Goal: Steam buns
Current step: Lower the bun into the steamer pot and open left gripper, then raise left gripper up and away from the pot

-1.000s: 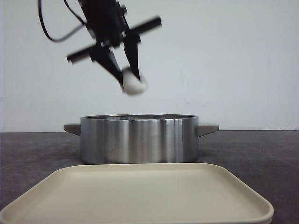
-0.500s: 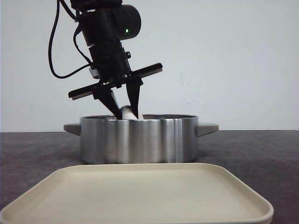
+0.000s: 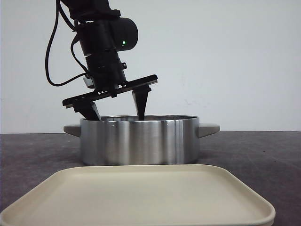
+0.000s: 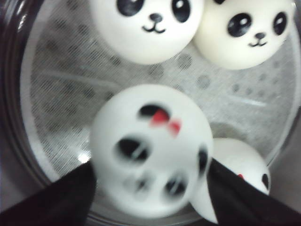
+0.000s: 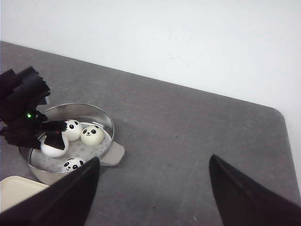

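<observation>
Steel pot (image 3: 141, 141) holds the buns on a perforated floor (image 4: 61, 94). Two panda-faced buns (image 4: 148, 26) (image 4: 247, 30) lie at its far side. A third bun (image 4: 242, 162) is half hidden. A blurred bun with a red mark (image 4: 150, 150) lies between the spread fingers of my left gripper (image 4: 149, 197), which is open with its tips dipped in the pot (image 3: 118, 115). The right wrist view shows the buns in the pot from above (image 5: 72, 129) (image 5: 92, 134) (image 5: 52, 147) (image 5: 73, 164). My right gripper (image 5: 153, 188) hangs open and empty high over the grey table.
A cream tray (image 3: 141, 197) lies in front of the pot, nearest the camera; its corner shows in the right wrist view (image 5: 14, 188). The pot has grey side handles (image 3: 209, 128). The table's far right corner (image 5: 277, 115) meets a white wall.
My left gripper came down with a bun from above the pot into it. Its fingers have since spread wide, and the bun no longer shows above the rim.
</observation>
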### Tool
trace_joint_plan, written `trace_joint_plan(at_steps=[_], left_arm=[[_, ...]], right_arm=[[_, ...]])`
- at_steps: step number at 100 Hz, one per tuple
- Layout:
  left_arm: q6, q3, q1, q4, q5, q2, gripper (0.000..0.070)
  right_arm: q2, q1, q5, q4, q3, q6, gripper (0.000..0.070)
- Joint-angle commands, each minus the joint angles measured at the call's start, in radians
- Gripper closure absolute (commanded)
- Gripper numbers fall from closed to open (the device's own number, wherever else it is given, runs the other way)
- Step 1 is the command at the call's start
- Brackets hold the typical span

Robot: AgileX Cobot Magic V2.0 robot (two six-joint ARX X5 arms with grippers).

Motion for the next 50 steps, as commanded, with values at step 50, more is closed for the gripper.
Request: trace_joint_plan(at_steps=[50], left_arm=[[0.089, 0.341, -0.003, -0.137, 0.01, 0.019, 0.0059]], right_arm=[[0.003, 0.01, 0.005, 0.013, 0.018, 0.016, 0.0231]])
